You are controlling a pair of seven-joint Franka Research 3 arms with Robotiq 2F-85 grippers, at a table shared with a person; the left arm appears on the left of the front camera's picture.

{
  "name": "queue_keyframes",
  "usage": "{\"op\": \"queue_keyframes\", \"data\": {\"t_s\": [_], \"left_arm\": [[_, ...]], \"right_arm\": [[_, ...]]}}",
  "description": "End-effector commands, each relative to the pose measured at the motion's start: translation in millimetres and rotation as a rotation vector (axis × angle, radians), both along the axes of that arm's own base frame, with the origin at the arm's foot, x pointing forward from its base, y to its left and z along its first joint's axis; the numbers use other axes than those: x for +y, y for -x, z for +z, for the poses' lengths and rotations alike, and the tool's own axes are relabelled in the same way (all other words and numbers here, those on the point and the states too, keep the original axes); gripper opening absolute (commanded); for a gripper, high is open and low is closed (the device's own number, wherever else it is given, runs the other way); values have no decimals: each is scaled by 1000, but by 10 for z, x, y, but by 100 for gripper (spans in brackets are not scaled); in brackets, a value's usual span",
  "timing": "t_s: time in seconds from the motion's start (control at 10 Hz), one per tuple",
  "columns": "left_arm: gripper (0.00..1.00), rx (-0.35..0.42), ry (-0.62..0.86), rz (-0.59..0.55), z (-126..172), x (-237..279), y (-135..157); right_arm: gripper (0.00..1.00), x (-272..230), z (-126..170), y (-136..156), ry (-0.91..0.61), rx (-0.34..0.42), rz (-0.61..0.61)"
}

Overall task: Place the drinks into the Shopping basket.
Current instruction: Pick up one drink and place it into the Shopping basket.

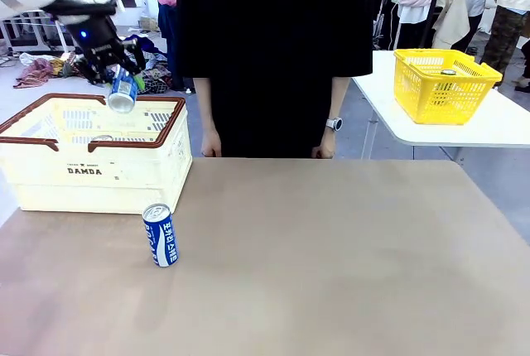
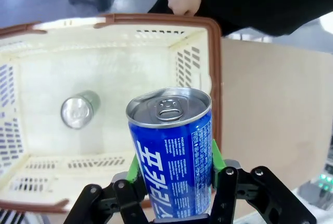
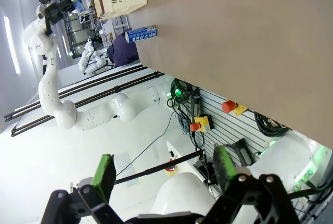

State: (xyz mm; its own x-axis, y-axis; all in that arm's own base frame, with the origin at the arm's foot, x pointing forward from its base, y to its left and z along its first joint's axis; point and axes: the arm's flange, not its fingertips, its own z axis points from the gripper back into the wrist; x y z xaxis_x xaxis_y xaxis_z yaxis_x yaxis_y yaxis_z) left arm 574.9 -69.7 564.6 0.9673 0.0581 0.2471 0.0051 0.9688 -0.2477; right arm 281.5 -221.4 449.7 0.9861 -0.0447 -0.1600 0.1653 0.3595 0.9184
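My left gripper (image 1: pixel 114 74) is shut on a blue drink can (image 1: pixel 122 91), tilted in the air over the far right part of the cream Shopping basket (image 1: pixel 50 175). In the left wrist view the green pads (image 2: pixel 133 168) clamp the blue can (image 2: pixel 171 151) above the basket's floor (image 2: pixel 119 78), where another can (image 2: pixel 78 110) with a silver top rests. A second blue can (image 1: pixel 161 234) stands upright on the table just in front of the basket. My right gripper (image 3: pixel 164 169) is open and holds nothing, off the table's side.
A person in black stands at the far edge with both hands (image 1: pixel 209 146) resting near the table. A yellow basket (image 1: pixel 443 87) sits on a separate white table at the back right. The brown tabletop (image 1: pixel 331 257) is bare to the right.
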Motion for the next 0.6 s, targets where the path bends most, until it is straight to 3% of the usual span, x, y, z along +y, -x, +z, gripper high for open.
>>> {"op": "queue_keyframes", "data": {"t_s": [0.0, 0.2, 0.5], "left_arm": [[0, -22, -35, -70, -211, 78, -173], [0, -23, -53, -84, -482, 132, -254], [0, 67, -65, -94, -885, 117, -348]], "right_arm": [[100, 1, 50, -2, -5, 11, -5], [100, 1, 50, -2, -5, 11, -5], [100, 1, 50, -2, -5, 11, -5]]}}
